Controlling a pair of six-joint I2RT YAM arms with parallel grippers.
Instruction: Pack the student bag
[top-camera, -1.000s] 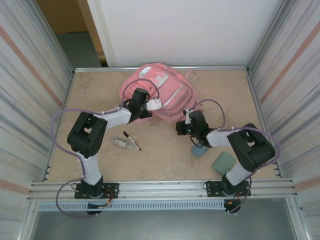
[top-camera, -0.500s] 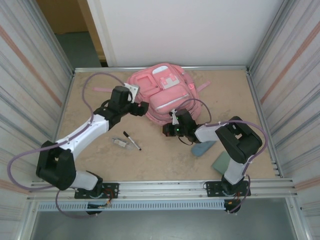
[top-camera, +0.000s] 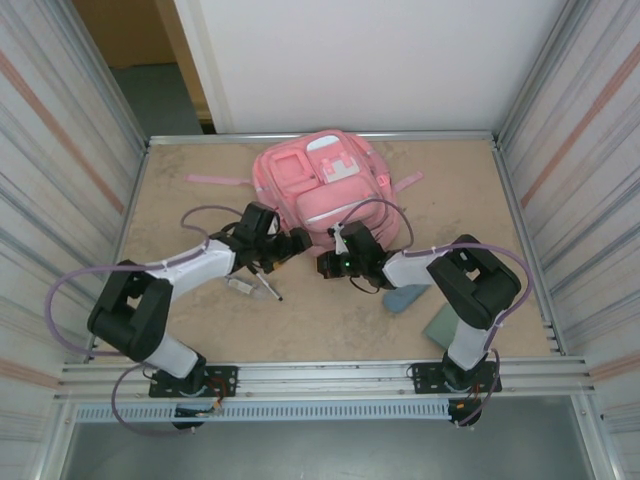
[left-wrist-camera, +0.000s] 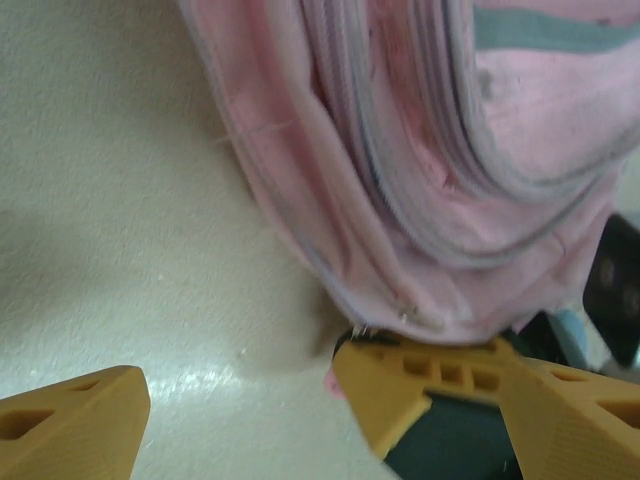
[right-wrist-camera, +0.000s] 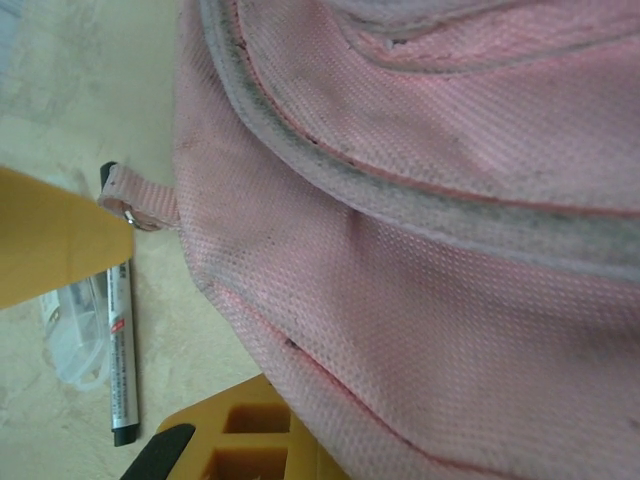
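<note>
The student bag (top-camera: 322, 183), a big pink backpack with white-trimmed pockets, lies front up at the back middle of the table. My left gripper (top-camera: 292, 243) is at its near-left edge and stands open. In the left wrist view the left gripper (left-wrist-camera: 240, 405) has its fingers apart above the table, holding nothing. My right gripper (top-camera: 325, 263) is at the bag's near edge. In the right wrist view the right gripper (right-wrist-camera: 290, 435) is shut, with the fabric of the student bag (right-wrist-camera: 430, 260) draped over its fingers.
A black pen (top-camera: 265, 282) and a small clear item (top-camera: 238, 286) lie left of centre, just below my left gripper. A blue-grey pencil case (top-camera: 405, 298) and a green notebook (top-camera: 447, 325) lie at the near right. Metal-framed panels enclose the table.
The left arm moved from the bag's left side to its near-left edge. The right gripper slid left along the bag's near edge, and the bag turned squarer.
</note>
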